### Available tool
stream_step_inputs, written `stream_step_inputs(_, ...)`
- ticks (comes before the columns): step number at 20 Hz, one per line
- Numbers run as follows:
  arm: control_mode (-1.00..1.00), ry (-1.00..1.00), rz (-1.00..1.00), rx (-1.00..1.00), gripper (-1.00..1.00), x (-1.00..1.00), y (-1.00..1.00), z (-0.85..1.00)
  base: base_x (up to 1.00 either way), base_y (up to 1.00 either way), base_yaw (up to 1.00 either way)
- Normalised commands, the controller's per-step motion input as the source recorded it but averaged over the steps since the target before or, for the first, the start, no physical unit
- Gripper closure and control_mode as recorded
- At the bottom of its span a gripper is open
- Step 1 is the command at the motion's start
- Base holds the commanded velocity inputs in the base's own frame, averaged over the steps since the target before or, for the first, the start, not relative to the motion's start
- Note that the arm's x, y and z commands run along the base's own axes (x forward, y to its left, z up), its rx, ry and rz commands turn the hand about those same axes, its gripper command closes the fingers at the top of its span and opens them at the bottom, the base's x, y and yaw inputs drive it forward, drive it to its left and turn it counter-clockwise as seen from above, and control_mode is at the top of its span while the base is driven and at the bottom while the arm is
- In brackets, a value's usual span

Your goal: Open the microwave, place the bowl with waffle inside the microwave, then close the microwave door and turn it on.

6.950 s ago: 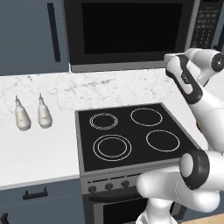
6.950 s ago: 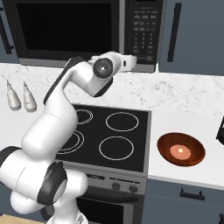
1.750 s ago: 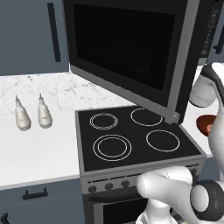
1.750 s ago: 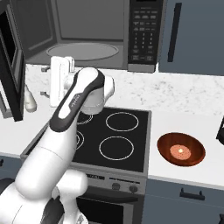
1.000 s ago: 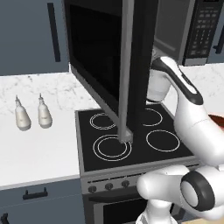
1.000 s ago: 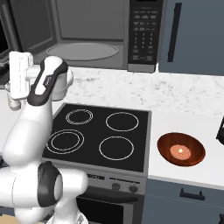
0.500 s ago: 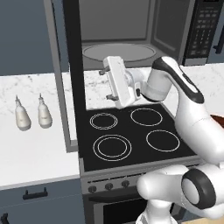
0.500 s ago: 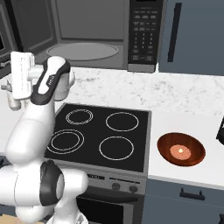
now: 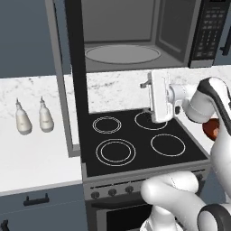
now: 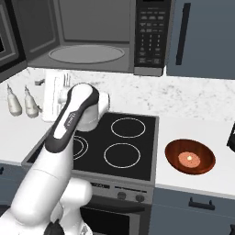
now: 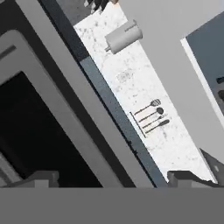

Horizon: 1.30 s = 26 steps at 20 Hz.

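Observation:
The microwave [image 9: 122,54] stands open above the stove, its grey inside and round turntable bare, its keypad panel [image 10: 149,34] at the right. The microwave door [image 9: 76,76] is swung wide to the left and shows edge-on; its dark glass [image 11: 26,122] fills the left of the hand view. My gripper [image 9: 145,97] [image 10: 43,98] hovers over the back of the stove, right of the door, open with nothing between its fingertips [image 11: 41,177]. On the counter right of the stove rests the reddish-brown bowl [image 10: 190,156] with the waffle [image 10: 190,159] in it; the arm half hides the bowl [image 9: 211,128].
A black four-ring stove [image 9: 140,140] lies below the microwave. Two pale bottles [image 9: 21,119] [image 9: 45,116] stand on the marble counter left of the door. A blue-grey cabinet [image 10: 202,36] with a dark bar handle hangs right of the microwave.
The gripper has drawn away from the door's edge and moved right, over the back of the stove. The door stays wide open.

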Motion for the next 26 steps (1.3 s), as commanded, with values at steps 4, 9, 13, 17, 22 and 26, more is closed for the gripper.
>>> stream_step_inputs(4, -1.0, -0.15, -0.32, -0.46, -1.0, -0.01, -1.0, -0.43, 0.0, 0.0, 0.0)
stream_step_inputs(9, -1.0, -0.08, -0.3, -0.69, -1.0, 0.0, -1.0, -0.4, 0.0, 0.0, 0.0)
stream_step_inputs(13, -1.0, -0.04, -0.26, -0.76, -1.0, 0.0, -0.98, -0.78, 0.0, 0.0, 0.0)
stream_step_inputs(17, -1.0, -0.02, -0.24, -0.51, -1.0, 0.0, -1.0, -0.98, 0.0, 0.0, 0.0)
stream_step_inputs(22, -1.0, 0.0, -0.23, -0.1, -1.0, 0.0, -1.0, -0.68, 0.0, 0.0, 0.0)
stream_step_inputs(26, -1.0, 0.0, -0.25, -0.01, -1.0, 0.0, -1.0, -0.37, 0.0, 0.0, 0.0)
